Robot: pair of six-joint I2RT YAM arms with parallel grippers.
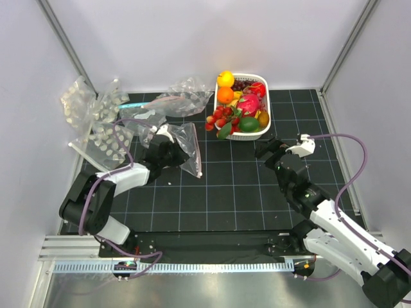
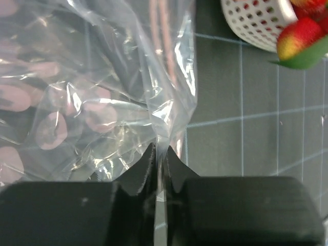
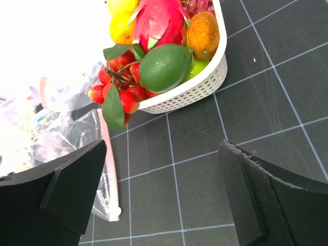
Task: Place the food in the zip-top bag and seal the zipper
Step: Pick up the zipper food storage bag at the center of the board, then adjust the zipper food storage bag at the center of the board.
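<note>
Clear plastic of the bag (image 2: 164, 102) is pinched between the left gripper's (image 2: 160, 152) closed jaws, left of the basket (image 3: 189, 92). Strawberries (image 3: 125, 87) and dragon fruit (image 3: 156, 20) lie in the basket. The right gripper (image 3: 164, 146) hangs wide open above the mat (image 3: 266, 77).

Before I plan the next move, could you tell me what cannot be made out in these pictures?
Left wrist view: the bag pinched by the left gripper is crumpled and glaring; whether its mouth is open cannot be told.
Right wrist view: the basket is cut off by the top edge; glare whitens the upper left.
Top view: piled fruit hides the basket's bottom.
</note>
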